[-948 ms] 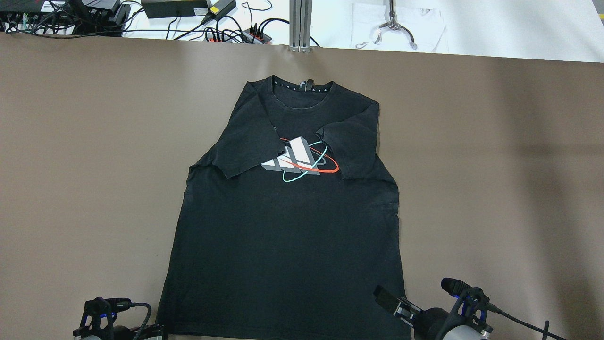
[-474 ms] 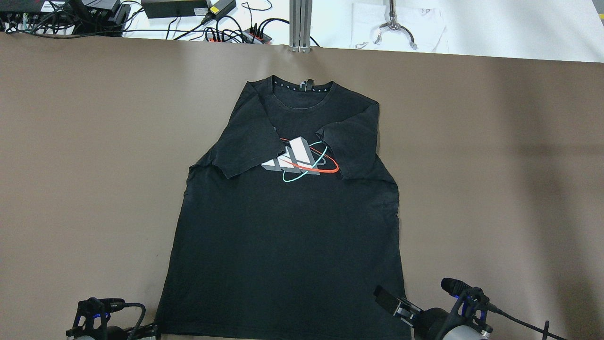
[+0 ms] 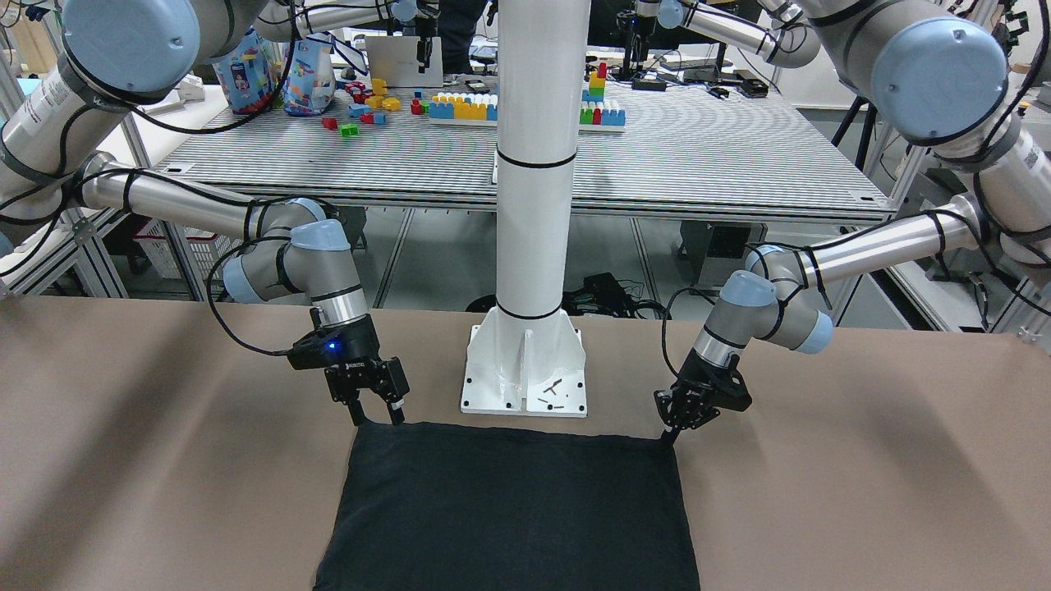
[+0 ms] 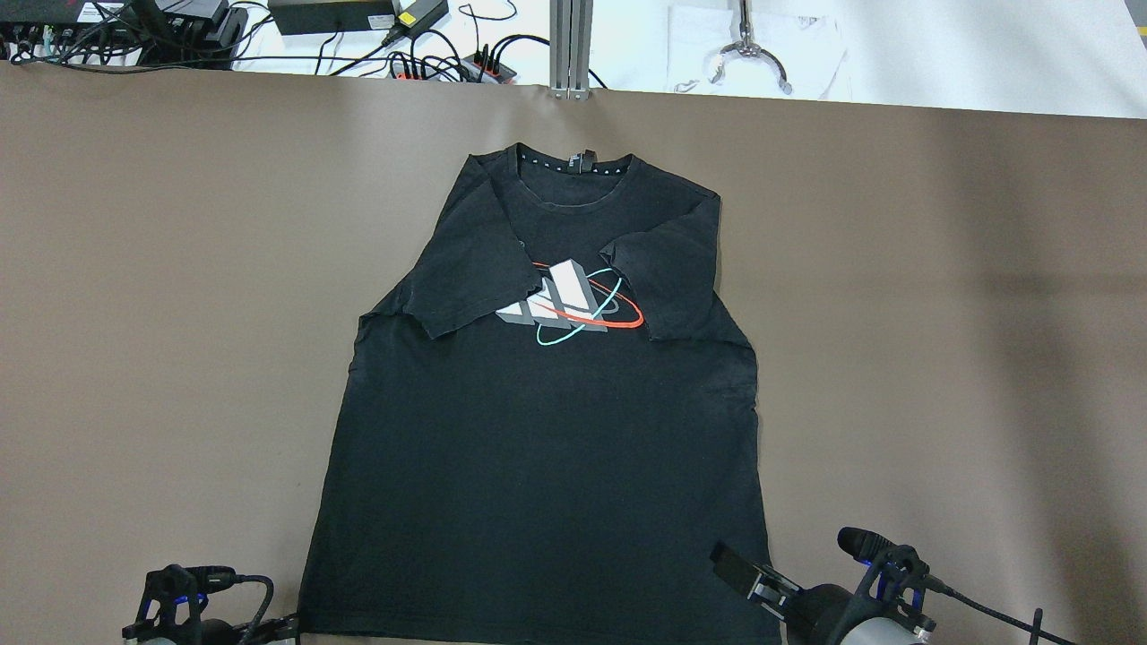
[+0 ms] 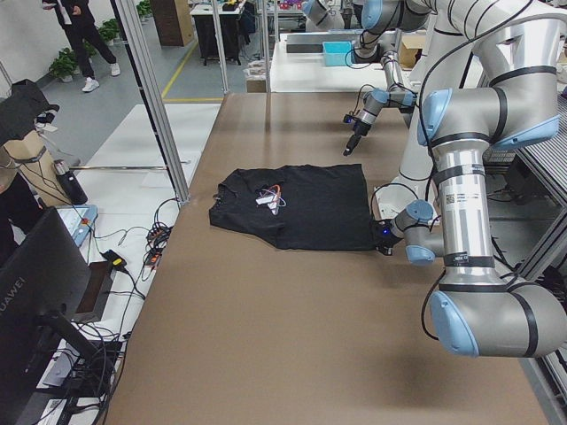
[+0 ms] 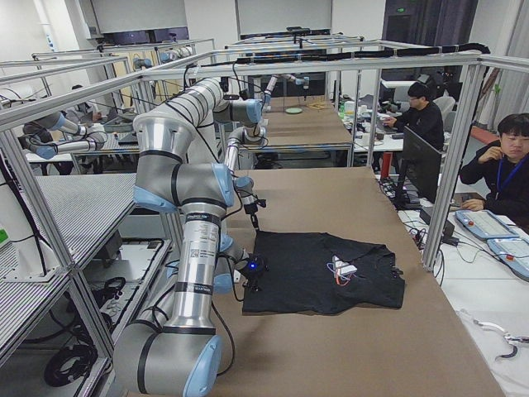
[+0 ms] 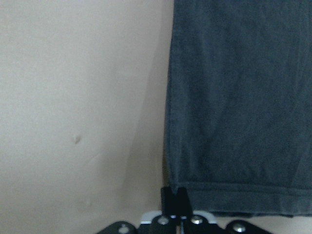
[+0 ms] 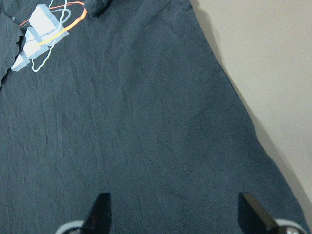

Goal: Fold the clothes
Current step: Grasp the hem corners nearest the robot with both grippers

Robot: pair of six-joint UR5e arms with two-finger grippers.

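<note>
The clothes are one black T-shirt (image 4: 547, 448) with a white, red and teal logo (image 4: 573, 305). It lies flat with both sleeves folded in, collar far from me and hem nearest me. My left gripper (image 3: 669, 435) is shut with its tips at the hem's left corner; in the left wrist view (image 7: 175, 197) the closed fingertips pinch that corner. My right gripper (image 3: 378, 414) is open just above the hem's right corner; in the right wrist view (image 8: 175, 214) its fingers stand wide apart over the fabric (image 8: 146, 122).
The white pillar's base plate (image 3: 524, 369) stands just behind the hem. Brown table cover (image 4: 941, 358) lies bare on both sides of the shirt. Cables and power bricks (image 4: 358, 27) sit beyond the far edge. Operators sit past the table's end (image 6: 504, 165).
My left wrist has shifted a little to the left and back at the hem's corner. The right arm and the shirt have not visibly moved.
</note>
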